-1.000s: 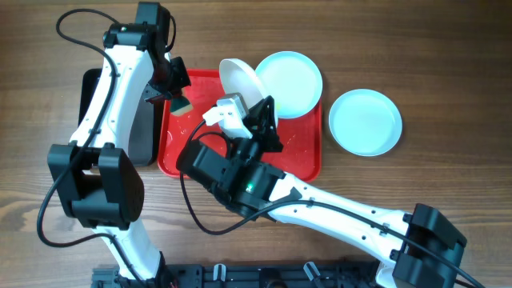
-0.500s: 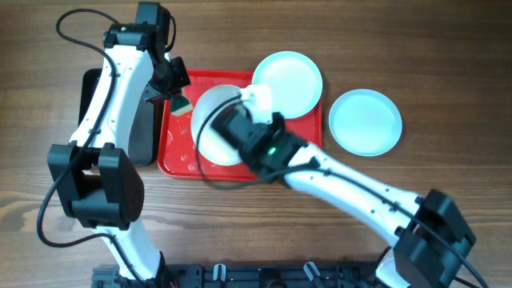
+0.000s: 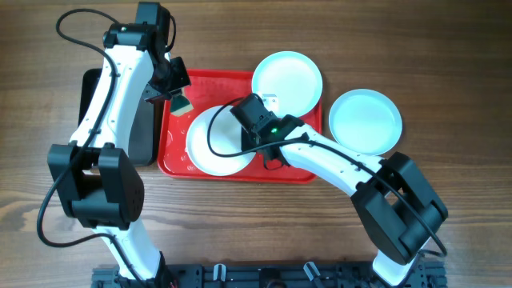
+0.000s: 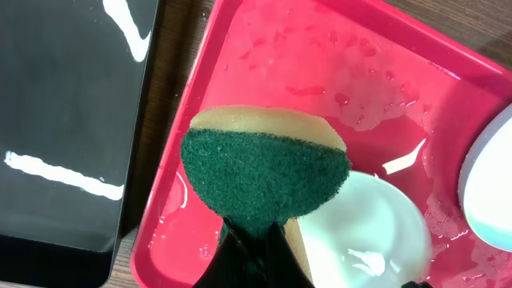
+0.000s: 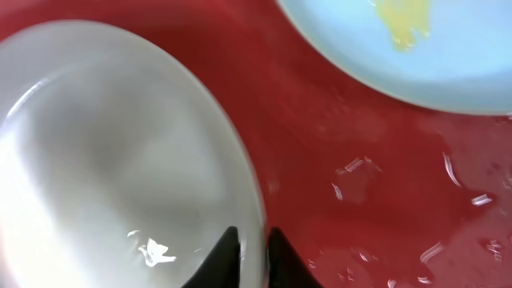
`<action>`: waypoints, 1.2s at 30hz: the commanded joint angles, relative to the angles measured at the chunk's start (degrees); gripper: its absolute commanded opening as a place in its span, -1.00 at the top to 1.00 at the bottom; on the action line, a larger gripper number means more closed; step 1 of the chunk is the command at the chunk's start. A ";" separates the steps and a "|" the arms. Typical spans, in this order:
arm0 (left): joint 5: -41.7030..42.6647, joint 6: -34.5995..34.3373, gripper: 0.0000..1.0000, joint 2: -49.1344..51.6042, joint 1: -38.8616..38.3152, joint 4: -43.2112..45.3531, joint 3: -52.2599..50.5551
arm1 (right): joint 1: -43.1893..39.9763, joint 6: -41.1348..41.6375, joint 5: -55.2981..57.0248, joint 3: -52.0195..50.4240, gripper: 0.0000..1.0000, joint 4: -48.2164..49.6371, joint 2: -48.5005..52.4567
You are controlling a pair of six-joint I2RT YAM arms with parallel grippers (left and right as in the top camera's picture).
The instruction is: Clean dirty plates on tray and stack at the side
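Left gripper [image 4: 254, 240]: my fingers are pressed onto the sponge [image 4: 264, 172], green scouring face outward. It hangs over the upper-left corner of the tray [image 3: 170, 152], touching no plate.

Right gripper [image 5: 252, 250]: my two tips stand a slit apart astride the rim of the near plate [image 3: 212, 144]. Whether they pinch that rim or merely flank it, I cannot tell.

Near plate: it lies flat in the left half of the red tray and shows a wet gleam. I cannot tell whether it is fully clean.

Far plate [image 3: 288, 80]: it sits at the tray's upper-right corner and overhangs the rim. My right wrist view shows a yellow smear [image 5: 404, 16] on it, so I judge it unwashed.

Side plate [image 3: 366, 122]: it rests alone on the wooden table [image 3: 448, 64], just right of the tray, and looks spotless. I take it for the base of the stack.

Tray: water beads and streaks lie across the bare red floor.

Black tray [image 4: 64, 120]: it lies left of the red one and holds nothing that I can see.

Done, as I judge it: one plate of three is cleaned and set aside.

Left: finish the near plate and carry it onto the side plate — then scrub the smeared far plate and stack it too.
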 commanded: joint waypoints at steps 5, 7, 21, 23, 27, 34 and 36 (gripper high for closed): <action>0.87 1.14 0.92 0.22 0.48 0.20 0.76 | -0.28 -19.74 -2.75 0.09 0.22 7.98 2.23; 0.85 1.14 0.92 0.22 0.48 0.20 0.76 | -0.74 -25.14 -4.50 0.09 0.21 10.29 3.17; 0.87 1.16 0.92 0.22 0.48 0.22 0.76 | -7.63 -32.22 -11.67 0.20 0.30 15.56 6.58; 0.87 1.14 0.92 0.22 0.48 0.22 0.76 | -7.63 -32.20 -13.09 0.20 0.40 15.41 6.58; 0.87 1.14 0.92 0.22 0.48 0.22 0.76 | -7.63 -31.67 -16.09 0.17 0.53 14.60 6.58; 0.87 1.14 0.92 0.22 0.48 0.22 0.76 | -7.63 -26.49 -15.80 0.17 0.59 13.57 6.80; 0.87 1.14 0.92 0.22 0.48 0.22 0.76 | -7.63 -23.93 -15.65 0.17 0.63 13.40 7.17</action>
